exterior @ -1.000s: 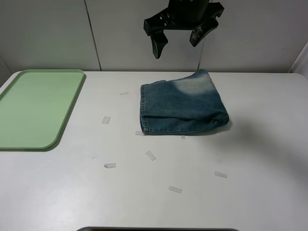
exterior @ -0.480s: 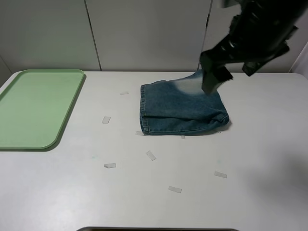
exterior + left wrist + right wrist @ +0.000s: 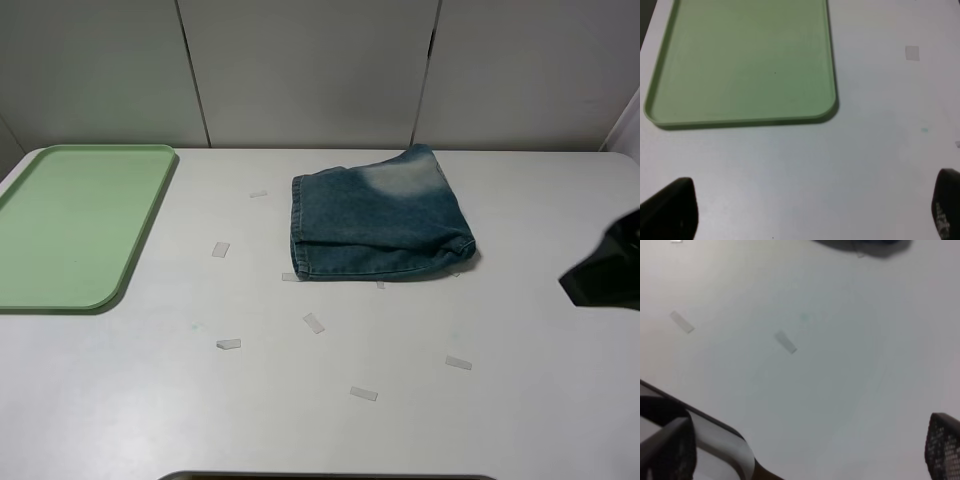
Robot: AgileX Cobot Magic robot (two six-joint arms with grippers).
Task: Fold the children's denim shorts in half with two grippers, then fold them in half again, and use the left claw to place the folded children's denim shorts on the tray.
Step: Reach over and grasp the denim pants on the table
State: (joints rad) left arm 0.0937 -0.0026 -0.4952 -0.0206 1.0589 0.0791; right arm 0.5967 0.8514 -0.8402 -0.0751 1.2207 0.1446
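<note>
The children's denim shorts (image 3: 380,222) lie folded in a compact blue rectangle on the white table, back of centre, with a faded pale patch at the far edge. The light-green tray (image 3: 75,222) sits at the far left with nothing on it; the left wrist view shows its near rim (image 3: 740,119). My left gripper (image 3: 809,215) hovers open over bare table just off that rim. My right gripper (image 3: 805,452) is open above the table on the right, well apart from the shorts. Only a dark part of the right arm (image 3: 605,272) shows at the exterior view's right edge.
Several small whitish tape strips (image 3: 314,322) are scattered on the table in front of and left of the shorts; two more strips (image 3: 785,342) show under the right gripper. A dark-edged grey shape (image 3: 715,427) crosses the lower left corner of the right wrist view.
The black arm that hung open above the far side of the shorts has swept right and down to the right edge of the view. The shorts and tray have not moved.
</note>
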